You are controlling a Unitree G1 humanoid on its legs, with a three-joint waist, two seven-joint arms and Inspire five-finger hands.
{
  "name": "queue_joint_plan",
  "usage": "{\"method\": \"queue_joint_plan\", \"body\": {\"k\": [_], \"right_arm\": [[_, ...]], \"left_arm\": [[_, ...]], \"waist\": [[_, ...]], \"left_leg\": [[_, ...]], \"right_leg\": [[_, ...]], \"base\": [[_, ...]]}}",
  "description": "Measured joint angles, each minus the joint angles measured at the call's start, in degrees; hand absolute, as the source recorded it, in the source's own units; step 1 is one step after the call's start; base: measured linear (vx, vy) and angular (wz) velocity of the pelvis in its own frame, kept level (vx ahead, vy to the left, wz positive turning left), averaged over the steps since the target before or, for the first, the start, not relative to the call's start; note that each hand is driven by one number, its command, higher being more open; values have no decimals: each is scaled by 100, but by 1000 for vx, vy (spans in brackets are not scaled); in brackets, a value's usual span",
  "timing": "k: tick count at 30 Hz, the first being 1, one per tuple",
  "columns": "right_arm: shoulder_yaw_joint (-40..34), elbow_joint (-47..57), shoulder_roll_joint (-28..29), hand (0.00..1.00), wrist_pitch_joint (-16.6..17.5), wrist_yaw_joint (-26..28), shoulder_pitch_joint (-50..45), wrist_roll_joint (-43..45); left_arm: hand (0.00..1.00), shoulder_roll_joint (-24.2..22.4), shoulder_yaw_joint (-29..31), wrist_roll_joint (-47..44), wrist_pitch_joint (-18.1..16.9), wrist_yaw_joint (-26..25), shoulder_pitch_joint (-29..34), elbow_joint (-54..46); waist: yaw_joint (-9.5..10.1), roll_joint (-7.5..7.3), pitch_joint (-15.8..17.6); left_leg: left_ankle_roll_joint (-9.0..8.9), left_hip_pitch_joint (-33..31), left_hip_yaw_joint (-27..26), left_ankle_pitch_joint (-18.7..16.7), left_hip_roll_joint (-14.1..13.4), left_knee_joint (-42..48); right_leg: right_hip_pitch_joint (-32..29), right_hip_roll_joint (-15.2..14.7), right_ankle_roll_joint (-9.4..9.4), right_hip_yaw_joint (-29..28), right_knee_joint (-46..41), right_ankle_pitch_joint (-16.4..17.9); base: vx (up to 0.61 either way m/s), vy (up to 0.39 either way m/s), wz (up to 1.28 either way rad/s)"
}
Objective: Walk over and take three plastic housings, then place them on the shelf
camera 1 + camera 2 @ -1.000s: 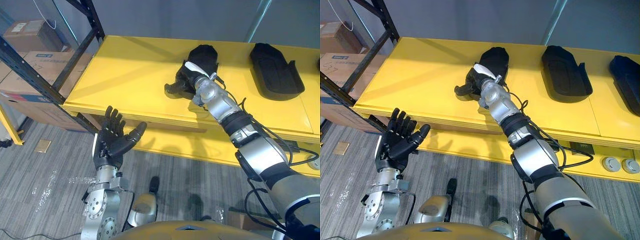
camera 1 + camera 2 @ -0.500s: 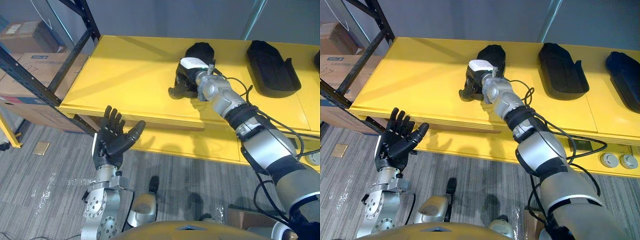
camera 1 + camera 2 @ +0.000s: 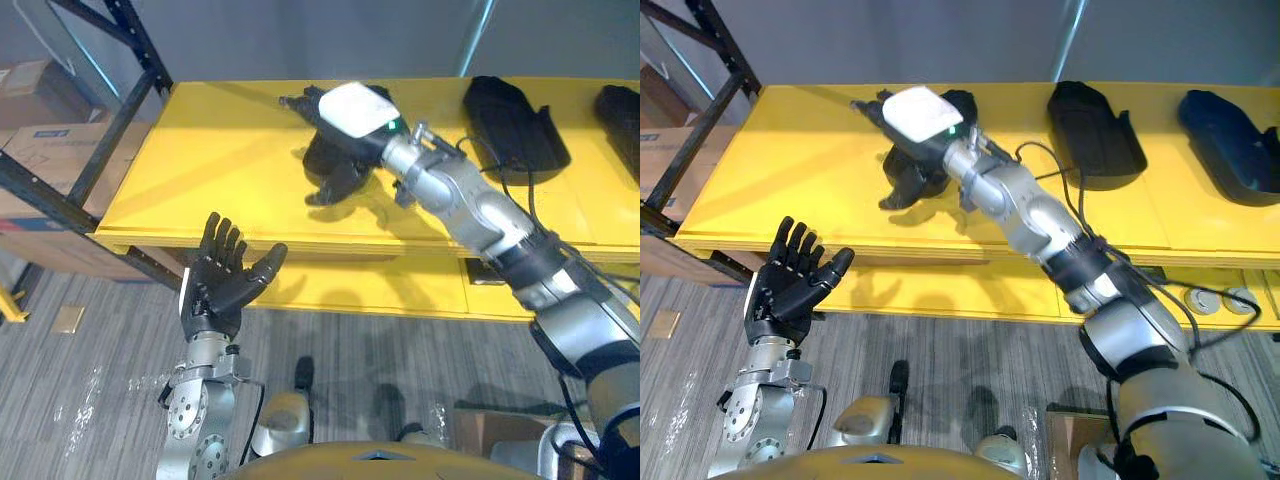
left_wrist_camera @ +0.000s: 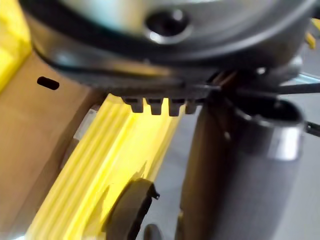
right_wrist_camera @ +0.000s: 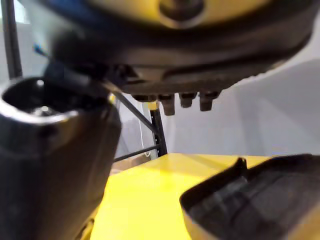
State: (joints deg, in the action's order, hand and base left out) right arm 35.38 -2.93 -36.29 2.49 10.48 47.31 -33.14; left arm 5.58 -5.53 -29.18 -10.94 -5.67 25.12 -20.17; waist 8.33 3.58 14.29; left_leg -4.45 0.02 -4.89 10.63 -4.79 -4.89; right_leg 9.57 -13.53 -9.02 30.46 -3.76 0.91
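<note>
A broad yellow shelf board (image 3: 200, 150) runs across the scene, with three moulded plastic housings lying on it in a row. The robot's right hand (image 3: 350, 112), with its white cover on top, is stretched out over the middle of the board. Its fingers (image 3: 292, 100) are spread and close on nothing. The leftmost black plastic housing (image 5: 260, 210) lies on the yellow surface just beside that hand, hollow side up. A second black plastic housing (image 3: 510, 120) lies to its right, apart from the hand. A dark blue plastic housing (image 3: 1230, 135) lies farthest right. The left hand (image 3: 222, 285) is held up on the near side of the board's front edge, at the left, palm open and fingers straight, holding nothing. A black metal rack frame (image 3: 100, 150) and brown cardboard boxes (image 3: 40, 150) stand at the far left.
</note>
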Motion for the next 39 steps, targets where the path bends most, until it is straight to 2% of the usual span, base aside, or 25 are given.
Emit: {"method": "queue_joint_plan", "body": {"k": [2, 6, 11, 14, 17, 19, 22, 25, 31, 39], "right_arm": [[0, 136, -51, 100, -114, 240, -407, 23], [-143, 137, -183, 100, -291, 436, -1124, 32], [-571, 386, -121, 100, -348, 387, -1703, 17], [-589, 343, 123, 100, -444, 61, -1815, -21], [-719, -52, 562, 100, -455, -528, -1828, -19], [-951, -414, 833, 100, -452, -1040, -1825, 5], [-1092, -536, 973, 100, -438, -1516, -1822, 238], [-1092, -536, 1034, 100, -425, -1773, -1814, 450], [-1140, -652, 1261, 100, -524, -2080, -1694, 677], [-1225, -1753, 1525, 100, -838, -2313, -1212, 659]], "left_arm": [[100, 30, 24, 2, 0, -1, 18, 79], [100, 162, 34, 8, 0, -17, 71, 263], [100, 215, 26, 27, 1, -25, 239, 264], [100, 223, -8, 32, 1, -28, 239, 264], [100, 224, -115, 48, 0, -24, 236, 264], [100, 224, -214, 48, 0, -23, 236, 264], [100, 218, -279, 48, 0, -30, 248, 264], [100, 215, -296, 48, -1, -28, 246, 264], [100, 213, -307, 48, -3, -25, 251, 264], [100, 208, -319, 44, -14, -22, 253, 264]], "waist": [[-81, -29, -15], [-82, -148, -83], [-66, -222, -138], [-72, -213, -144], [-62, -202, -150], [-40, -148, -185], [-24, -62, -238], [-27, -1, -276], [-31, 22, -289], [22, 72, -279]], "left_leg": [[-7, 54, -60, -18, -29, -17], [-52, 28, -193, -68, -108, -19], [-34, 24, -204, -52, -147, -12], [-26, 13, -209, -46, -146, -2], [-27, 2, -201, -47, -138, -3], [-19, -66, -145, -40, -122, -5], [-7, -121, -85, -21, -96, -2], [-5, -136, -54, -9, -82, -1], [-14, -150, -14, 9, -81, -16], [-36, -176, 13, -10, -62, -17]], "right_leg": [[19, 33, 4, -57, 9, 2], [-39, 135, 73, -110, 114, -41], [-46, 175, 57, -110, 119, -65], [-58, 174, 58, -111, 117, -64], [-59, 167, 60, -101, 114, -63], [-89, 158, 67, -50, 102, -58], [-108, 142, 66, 17, 94, -57], [-106, 130, 68, 49, 88, -54], [-105, 128, 91, 82, 61, -36], [-163, 80, 122, 98, -75, 30]], "base": [[-57, -25, -17], [-64, -16, -17], [0, -37, -1], [0, 0, 0], [0, -5, 2], [-12, -15, 12], [-11, -17, 13], [-5, -20, 6], [-22, -17, 3], [-24, -8, 1]]}}
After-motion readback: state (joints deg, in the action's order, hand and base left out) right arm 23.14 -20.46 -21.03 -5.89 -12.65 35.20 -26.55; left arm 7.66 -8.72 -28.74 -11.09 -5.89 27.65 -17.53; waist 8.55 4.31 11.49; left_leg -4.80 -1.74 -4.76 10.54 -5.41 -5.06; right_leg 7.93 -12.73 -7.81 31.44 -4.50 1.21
